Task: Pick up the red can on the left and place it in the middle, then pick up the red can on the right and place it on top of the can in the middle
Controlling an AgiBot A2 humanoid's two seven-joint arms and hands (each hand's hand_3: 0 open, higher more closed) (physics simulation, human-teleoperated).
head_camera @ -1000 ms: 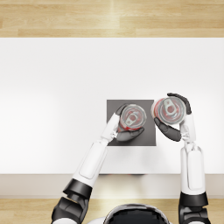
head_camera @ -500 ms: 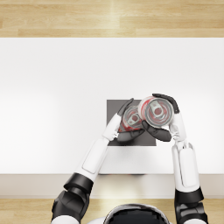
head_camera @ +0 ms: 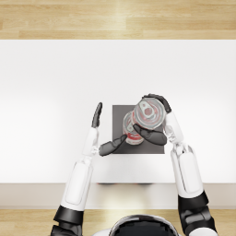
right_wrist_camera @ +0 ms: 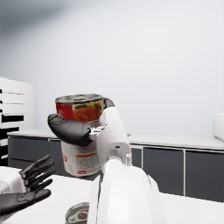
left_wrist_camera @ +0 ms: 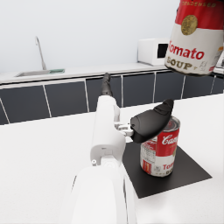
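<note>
Right robot hand [head_camera: 156, 120] grips the raised red can [head_camera: 148, 113], held in the air above and slightly to the right of the standing red can [head_camera: 131, 132], clear of its top. The standing can rests upright on the dark mat [head_camera: 156, 146] on the white bench [head_camera: 50, 87]. Left robot hand [head_camera: 102, 133] is open, fingers spread, beside the standing can and holding nothing

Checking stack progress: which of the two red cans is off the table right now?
The can in the right hand, raised can, is airborne; the other can stands on the dark mat.
</note>
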